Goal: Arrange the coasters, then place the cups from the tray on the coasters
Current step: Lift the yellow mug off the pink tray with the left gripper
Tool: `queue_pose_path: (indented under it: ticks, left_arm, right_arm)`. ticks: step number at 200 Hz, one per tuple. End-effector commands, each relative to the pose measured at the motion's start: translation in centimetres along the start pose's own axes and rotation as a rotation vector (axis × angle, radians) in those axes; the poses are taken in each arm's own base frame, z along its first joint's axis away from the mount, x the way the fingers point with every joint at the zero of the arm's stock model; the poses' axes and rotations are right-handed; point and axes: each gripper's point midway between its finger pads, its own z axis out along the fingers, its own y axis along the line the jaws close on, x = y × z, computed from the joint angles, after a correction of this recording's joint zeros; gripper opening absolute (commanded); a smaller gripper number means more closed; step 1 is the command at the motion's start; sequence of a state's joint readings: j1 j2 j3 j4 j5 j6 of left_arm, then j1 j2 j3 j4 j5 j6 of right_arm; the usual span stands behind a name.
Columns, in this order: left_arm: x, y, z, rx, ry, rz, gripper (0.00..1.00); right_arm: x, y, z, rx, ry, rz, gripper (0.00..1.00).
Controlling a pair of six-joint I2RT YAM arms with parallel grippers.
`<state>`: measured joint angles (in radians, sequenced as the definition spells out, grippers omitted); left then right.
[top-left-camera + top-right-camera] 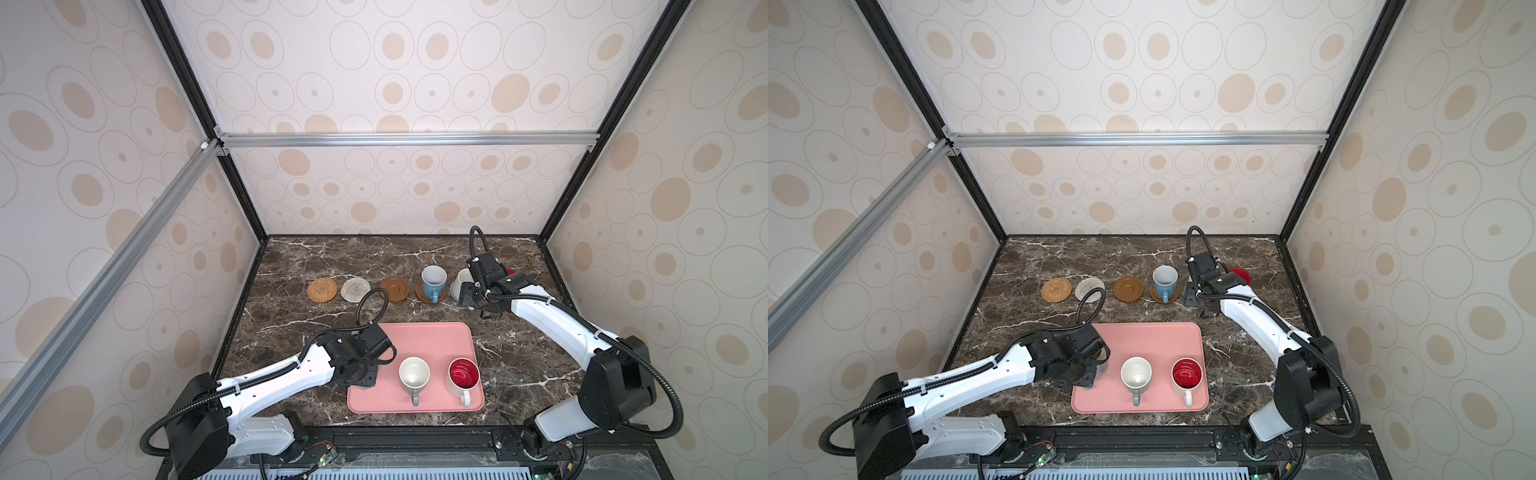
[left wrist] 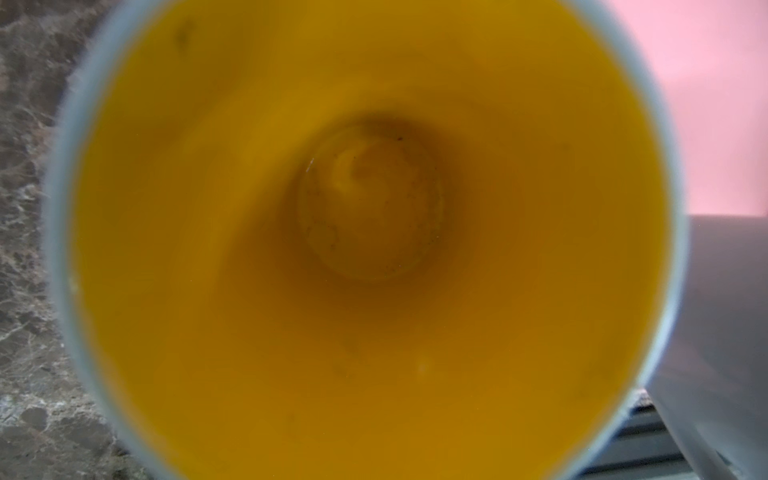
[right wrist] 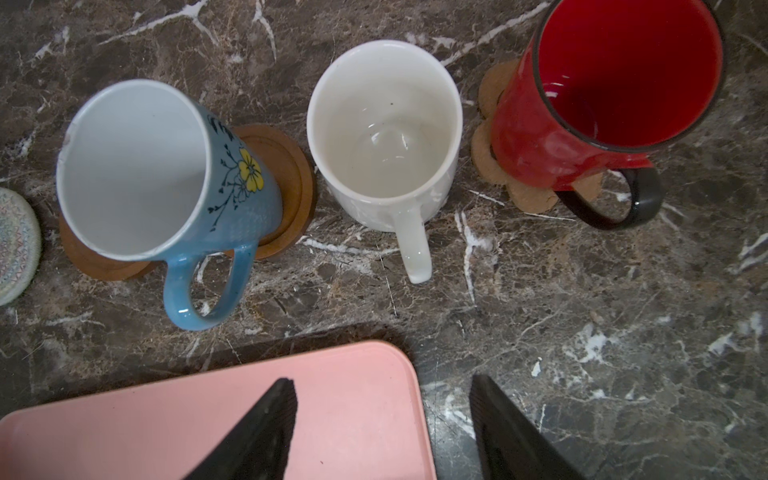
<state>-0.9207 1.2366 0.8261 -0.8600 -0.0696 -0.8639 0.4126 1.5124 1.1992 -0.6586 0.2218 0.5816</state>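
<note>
The yellow-lined mug (image 2: 374, 249) stands upright at the left edge of the tray (image 1: 1154, 336), mouth up, straight under my left gripper (image 1: 1090, 376). I cannot tell how its jaws stand. The right gripper (image 3: 382, 378) hangs wide and empty, well apart.

Blue mug (image 3: 133, 166); white mug (image 3: 386, 133); red mug (image 3: 623, 75) — side by side; claw (image 3: 381, 378) agape

Blue mug (image 1: 433, 280) on brown disc (image 3: 286, 166), white mug (image 3: 384, 133) and red mug (image 3: 540, 137) on paw coaster (image 3: 532, 195) stand beside three bare coasters (image 1: 355, 289), while grey mug (image 1: 414, 372), red-lined mug (image 1: 464, 373) and yellow-lined mug (image 2: 374, 249) stand on the pink tray (image 1: 428, 336).
</note>
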Motion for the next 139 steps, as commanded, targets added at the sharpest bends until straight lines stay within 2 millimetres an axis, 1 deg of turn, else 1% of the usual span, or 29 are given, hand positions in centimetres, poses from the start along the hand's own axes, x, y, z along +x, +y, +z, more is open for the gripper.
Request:
queue_pose_path:
  ticks: [1, 56, 97, 139]
  left_arm:
    - [-1.3, 0.5, 0.4, -0.021, -0.056, -0.015, 0.37]
    - [-2.7, 0.7, 1.2, -0.004, -0.086, -0.052, 0.3]
    - [-3.1, 1.2, 1.9, -0.032, -0.089, -0.049, 0.27]
    - [-4.2, 1.4, 2.0, -0.053, -0.124, -0.057, 0.23]
  right_arm:
    - [-0.3, -0.8, -0.9, 0.014, -0.016, 0.027, 0.7]
    - [-0.5, -0.7, -1.0, 0.015, -0.02, 0.025, 0.7]
    - [-0.5, -0.7, -0.9, 0.018, -0.015, 0.022, 0.7]
    - [-0.6, -0.9, -1.1, 0.028, -0.021, 0.021, 0.7]
